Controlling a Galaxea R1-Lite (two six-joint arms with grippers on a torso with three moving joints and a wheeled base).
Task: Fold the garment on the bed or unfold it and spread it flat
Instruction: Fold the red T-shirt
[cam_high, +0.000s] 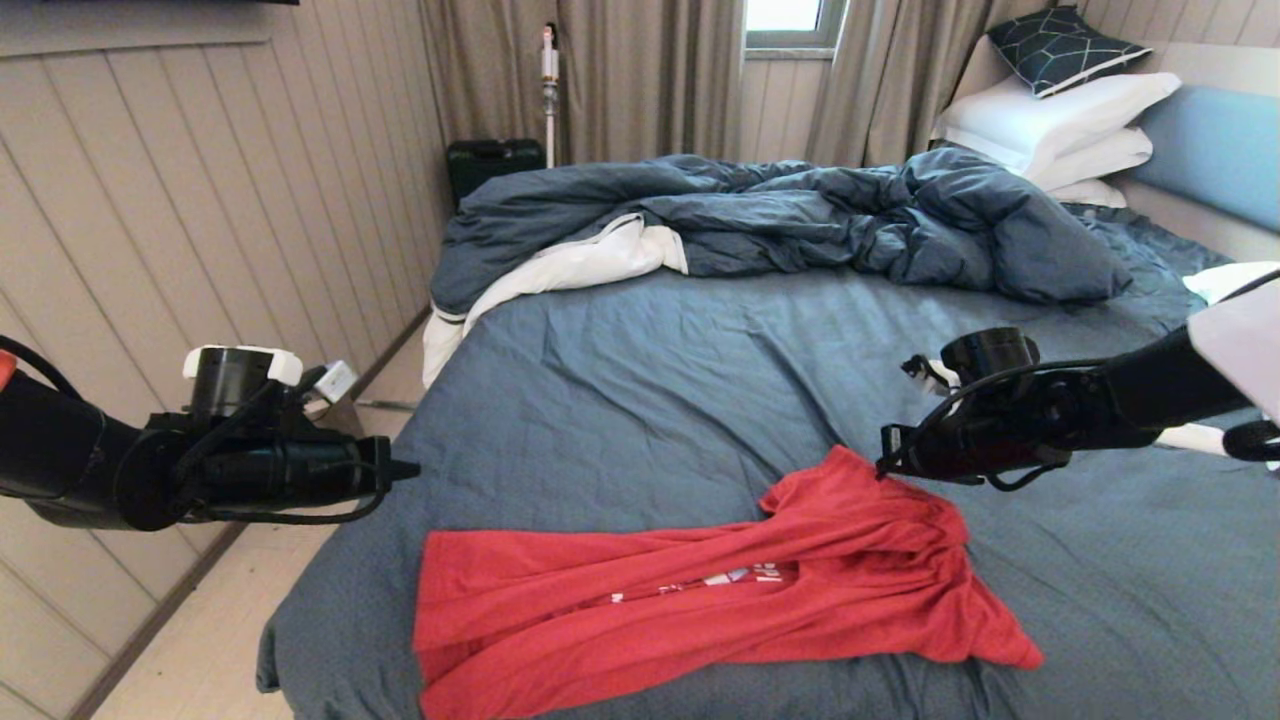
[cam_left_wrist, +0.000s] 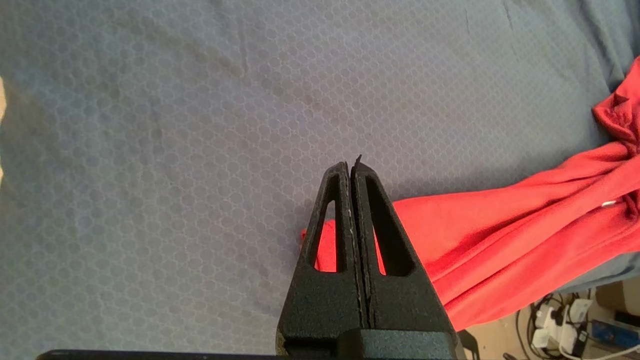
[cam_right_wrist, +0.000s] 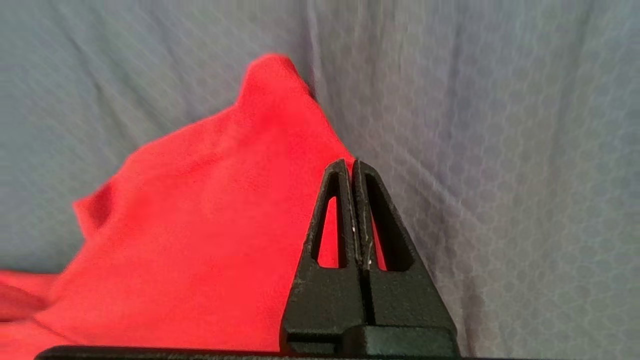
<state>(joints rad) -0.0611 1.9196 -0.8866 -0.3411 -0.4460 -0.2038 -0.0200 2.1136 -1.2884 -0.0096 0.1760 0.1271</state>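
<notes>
Red T-shirt (cam_high: 700, 590) lying crumpled on the bed's blue-grey sheet (cam_high: 650, 400) (near edge); left gripper (cam_left_wrist: 353, 167) hovers above it, fingers pressed together, empty; right gripper pinches its cloth.

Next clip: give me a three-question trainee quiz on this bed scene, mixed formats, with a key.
1. True or false: the T-shirt lies spread flat, with its whole chest print showing.
2. Which gripper is nearer the T-shirt in the head view? A) left gripper B) right gripper
3. Fill in: at the far end of the bed lies a rumpled dark blue ____.

Key
1. False: it is bunched lengthwise, with folds hiding most of the print.
2. B: it is at the raised peak of the T-shirt; the left one hangs beside the bed's edge. Both are shut and only the right one holds cloth.
3. duvet
</notes>
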